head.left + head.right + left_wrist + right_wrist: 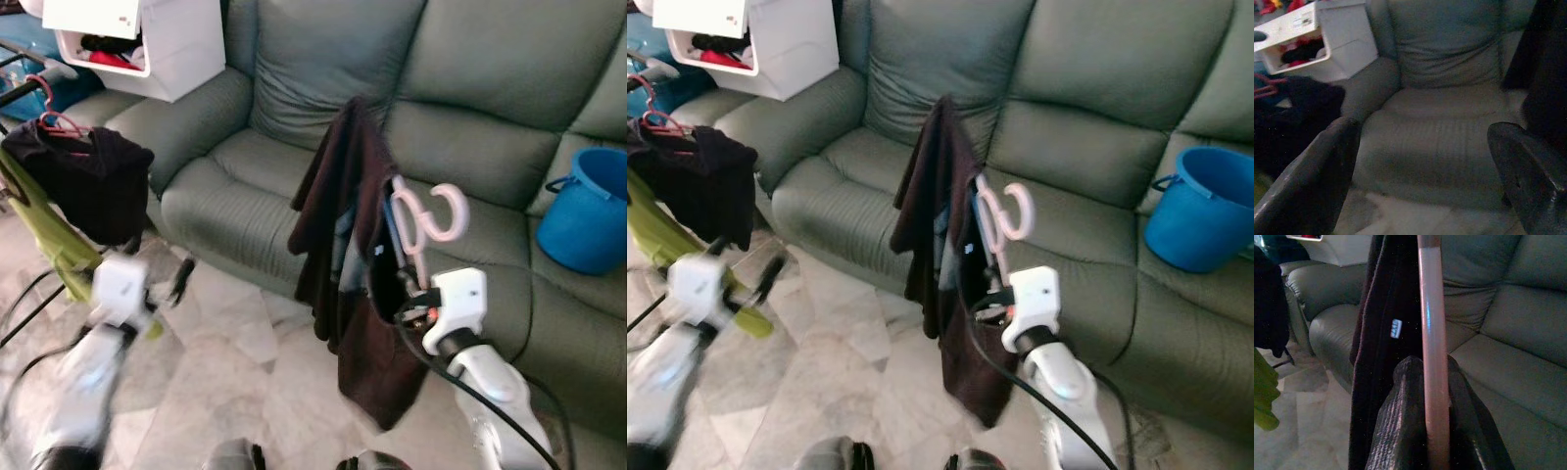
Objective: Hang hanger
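Observation:
My right gripper (409, 292) is shut on a pink hanger (428, 221) and holds it upright in front of the sofa, hook at the top. A dark brown garment (338, 230) hangs from the hanger. In the right wrist view the pink hanger bar (1432, 357) runs between the black fingers (1400, 431), with the garment (1376, 333) beside it. My left gripper (179, 279) is blurred, low on the left beside the drying rack (20, 93). Seen from its own wrist, the left gripper (1420, 176) is open with nothing between its fingers (1317, 181).
The rack holds a black garment (88, 181) on a red hanger (54, 119) and a green cloth (49, 235). A grey-green sofa (470, 78) spans the back, with a blue bucket (588, 211) on its seat and a white box (157, 44) on its armrest. The floor is marble (245, 382).

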Robot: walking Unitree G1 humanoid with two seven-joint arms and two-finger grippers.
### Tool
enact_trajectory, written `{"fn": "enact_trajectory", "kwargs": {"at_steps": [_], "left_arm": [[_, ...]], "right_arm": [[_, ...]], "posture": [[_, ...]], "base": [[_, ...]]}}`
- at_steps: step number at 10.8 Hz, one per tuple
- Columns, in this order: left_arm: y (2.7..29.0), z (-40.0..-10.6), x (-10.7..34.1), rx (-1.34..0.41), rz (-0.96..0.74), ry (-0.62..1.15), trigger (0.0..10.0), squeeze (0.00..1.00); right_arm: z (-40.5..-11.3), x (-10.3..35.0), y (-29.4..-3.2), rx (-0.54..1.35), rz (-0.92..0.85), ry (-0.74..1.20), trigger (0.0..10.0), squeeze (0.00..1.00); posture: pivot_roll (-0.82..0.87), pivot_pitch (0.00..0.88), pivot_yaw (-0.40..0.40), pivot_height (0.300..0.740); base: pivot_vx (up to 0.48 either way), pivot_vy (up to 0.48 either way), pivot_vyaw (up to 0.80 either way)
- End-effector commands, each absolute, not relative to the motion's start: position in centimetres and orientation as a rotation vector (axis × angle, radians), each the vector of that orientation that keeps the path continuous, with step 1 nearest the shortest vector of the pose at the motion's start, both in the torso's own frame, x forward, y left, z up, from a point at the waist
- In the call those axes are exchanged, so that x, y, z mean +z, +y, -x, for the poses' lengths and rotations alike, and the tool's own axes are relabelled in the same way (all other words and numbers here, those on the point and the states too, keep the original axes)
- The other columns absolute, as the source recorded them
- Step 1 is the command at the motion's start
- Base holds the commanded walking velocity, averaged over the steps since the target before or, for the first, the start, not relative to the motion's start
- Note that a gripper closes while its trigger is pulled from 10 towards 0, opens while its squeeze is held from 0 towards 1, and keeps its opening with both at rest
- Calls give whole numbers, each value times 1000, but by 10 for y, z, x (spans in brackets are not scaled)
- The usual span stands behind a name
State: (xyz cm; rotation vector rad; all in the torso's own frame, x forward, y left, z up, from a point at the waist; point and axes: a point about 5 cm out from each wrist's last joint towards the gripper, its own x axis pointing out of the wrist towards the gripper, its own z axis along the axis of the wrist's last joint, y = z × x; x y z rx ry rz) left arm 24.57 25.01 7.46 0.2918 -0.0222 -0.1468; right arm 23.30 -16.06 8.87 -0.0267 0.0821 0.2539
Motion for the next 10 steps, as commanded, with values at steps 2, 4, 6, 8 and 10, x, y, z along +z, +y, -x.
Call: {"fn": "enact_trajectory", "kwargs": {"at_steps": [2,4,6,8,10], "left_arm": [[268,-232,86,-71,-376,-40,10000,0],[263,-215,90,-58,-287,-7,10000,0],[242,-181,77,-58,-185,82,10000,0],[223,-183,77,-65,-133,76,10000,0],[225,-200,84,9,-127,72,10000,0]], "right_arm": [[-228,101,-165,242,41,26,10000,0],[-230,103,-161,257,41,22,10000,0],[-231,103,-163,242,26,23,10000,0],[-229,102,-158,250,22,23,10000,0],[-234,102,-160,231,9,19,10000,0]], "posture": [[-71,0,-25,740],[-68,0,-22,740],[-55,0,-19,740],[-50,0,-22,740],[-51,0,-36,740]], "base": [[0,0,0],[0,0,0],[0,0,0],[0,0,0],[0,0,353]]}}
